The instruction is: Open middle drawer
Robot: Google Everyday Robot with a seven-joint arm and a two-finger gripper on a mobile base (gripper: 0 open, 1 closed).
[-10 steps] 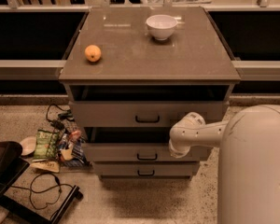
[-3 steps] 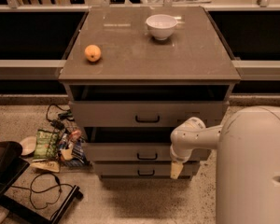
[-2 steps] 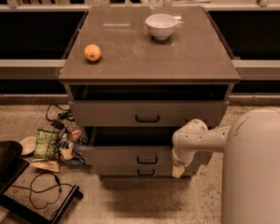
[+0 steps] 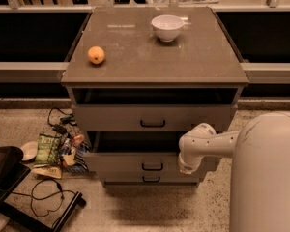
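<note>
Camera view looks down on the robot's white body (image 4: 266, 178), which fills the lower right corner and stands close against the right front of the grey cabinet (image 4: 150, 62). The cabinet's top runs out to clean edges on all sides, with dark gaps left and right of it.

The top drawer (image 4: 111, 119) is slightly out, a dark slot showing above it. Below it the middle drawer (image 4: 116, 161) is pulled forward, its front standing proud of the bottom drawer (image 4: 121, 179) and a deep shadowed opening showing behind its upper edge. The bare floor (image 4: 145, 207) ahead of the drawer fronts is open. To the left lie packets (image 4: 50, 151), a cable (image 4: 46, 195) and a black stand (image 4: 63, 211).

The white arm (image 4: 205, 141) bends across from the body to the right end of the middle drawer. The tool (image 4: 187, 166) sits against that end, right of the black handle (image 4: 152, 166). Whether it is wide or narrow cannot be told.

A white bowl (image 4: 167, 27) stands at the back of the top and an orange (image 4: 96, 55) near the left edge, well apart.

Compared with 3.3 s ago, the middle drawer is farther out and the arm's elbow sits lower. Bowl and orange have not moved.
</note>
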